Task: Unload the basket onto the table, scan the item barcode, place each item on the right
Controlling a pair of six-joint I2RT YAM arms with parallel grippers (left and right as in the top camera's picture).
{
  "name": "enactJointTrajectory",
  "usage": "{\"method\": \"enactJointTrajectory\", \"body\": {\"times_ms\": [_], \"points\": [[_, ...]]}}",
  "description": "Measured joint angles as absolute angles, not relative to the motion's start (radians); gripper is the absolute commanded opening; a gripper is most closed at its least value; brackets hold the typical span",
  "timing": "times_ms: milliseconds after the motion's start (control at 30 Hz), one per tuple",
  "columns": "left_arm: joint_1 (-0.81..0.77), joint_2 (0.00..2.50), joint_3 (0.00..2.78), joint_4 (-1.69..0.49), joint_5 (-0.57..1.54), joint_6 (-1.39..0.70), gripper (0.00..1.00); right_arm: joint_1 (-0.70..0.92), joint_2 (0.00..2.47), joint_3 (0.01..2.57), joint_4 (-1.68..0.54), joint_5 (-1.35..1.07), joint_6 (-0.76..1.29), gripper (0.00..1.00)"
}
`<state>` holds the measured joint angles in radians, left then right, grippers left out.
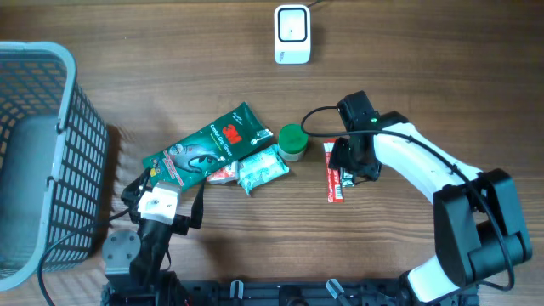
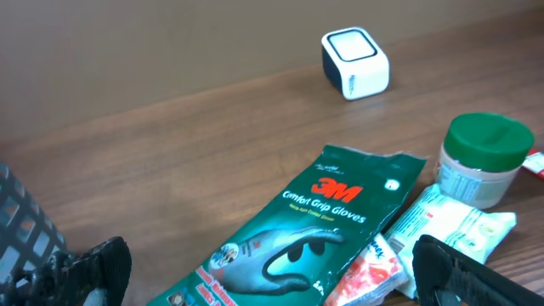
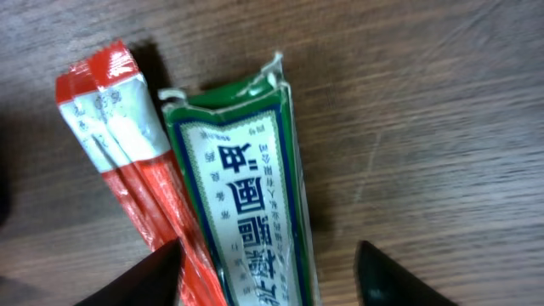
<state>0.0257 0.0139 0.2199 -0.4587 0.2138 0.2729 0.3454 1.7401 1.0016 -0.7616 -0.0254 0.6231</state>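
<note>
Right gripper point(image 3: 268, 259) straddling a green packet point(image 3: 238, 170) beside red sachets point(image 3: 119, 127), right of centre, jaws apart (nothing grasped), left gripper point(image 2: 268, 268) hanging wide open

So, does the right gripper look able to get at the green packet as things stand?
Probably yes. The right gripper is directly above the green packet, one finger on each side, nothing covering it. The red packet lies against one side, so that finger may catch it too.
</note>
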Motion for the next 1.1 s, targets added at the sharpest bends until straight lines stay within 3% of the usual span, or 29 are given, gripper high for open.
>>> {"method": "enactJointTrajectory", "body": {"times_ms": [33,200,267,433,567,633,800,933,967,1000,1033,1067,1100], "points": [[0.026,0.014,0.220,-0.476,0.206,0.274,1.00,0.345,1.740,0.984,-0.754,-0.031,0.638,0.49],[0.026,0.014,0.220,-0.494,0.203,0.276,1.00,0.345,1.740,0.970,-0.706,-0.045,0.716,0.35],[0.026,0.014,0.220,-0.494,0.203,0.276,1.00,0.345,1.740,0.970,-0.693,-0.046,0.794,0.22],[0.026,0.014,0.220,-0.494,0.202,0.276,1.00,0.301,1.740,0.979,-0.698,-0.098,1.017,0.21],[0.026,0.014,0.220,-0.494,0.199,0.276,1.00,0.186,1.740,0.986,-0.690,-0.263,1.289,0.27],[0.026,0.014,0.220,-0.494,0.199,0.276,1.00,0.113,1.740,0.986,-0.675,-0.377,1.390,0.22],[0.026,0.014,0.220,-0.494,0.199,0.276,1.00,0.064,1.732,1.024,-0.600,-0.476,1.367,0.22],[0.026,0.014,0.220,-0.494,0.199,0.276,1.00,0.064,1.644,1.082,-0.671,-0.384,1.380,0.05],[0.026,0.014,0.220,-0.495,0.199,0.276,1.00,0.064,1.635,1.089,-0.721,-0.346,1.411,0.05],[0.026,0.014,0.220,-0.495,0.199,0.276,1.00,0.064,1.628,1.090,-0.794,-0.295,1.470,0.15],[0.026,0.014,0.220,-0.495,0.199,0.276,1.00,0.064,1.628,1.089,-0.847,-0.262,1.533,0.50],[0.026,0.014,0.220,-0.494,0.199,0.276,1.00,0.064,1.628,1.087,-0.874,-0.234,1.601,0.59],[0.026,0.014,0.220,-0.494,0.199,0.276,1.00,0.064,1.628,1.087,-0.875,-0.221,1.647,0.59]]}}
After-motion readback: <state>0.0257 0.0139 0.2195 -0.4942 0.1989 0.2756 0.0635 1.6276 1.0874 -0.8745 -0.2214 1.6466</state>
